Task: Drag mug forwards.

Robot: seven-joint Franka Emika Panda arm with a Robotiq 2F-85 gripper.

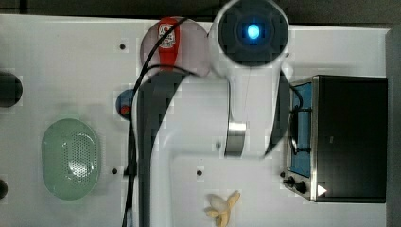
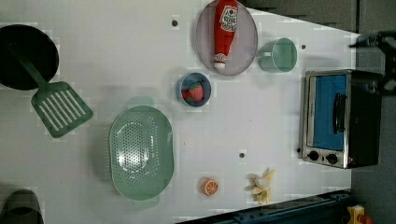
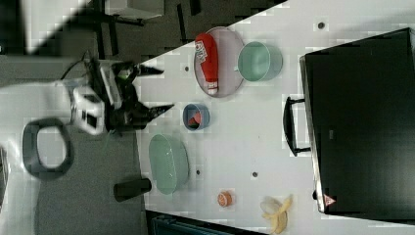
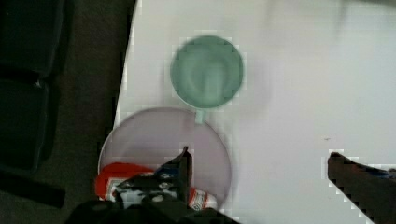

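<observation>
White table (image 2: 140,56) over a dark grey floor (image 3: 88,196).

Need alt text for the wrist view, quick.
Green mug stands on a white table, its handle pointing at a grey plate that holds a red ketchup bottle. The open claw hangs above, one finger over the plate and the other over bare table.

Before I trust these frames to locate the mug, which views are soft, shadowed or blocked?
Wrist view: the mug looks motion-blurred, rim edges smeared; the open end effector frames the bottom. Top view: the arm covers the mug's spot, and its blue light glares. Left view: the mug is evenly lit and unblocked. Right view: the mug is clear beside the plate.
</observation>
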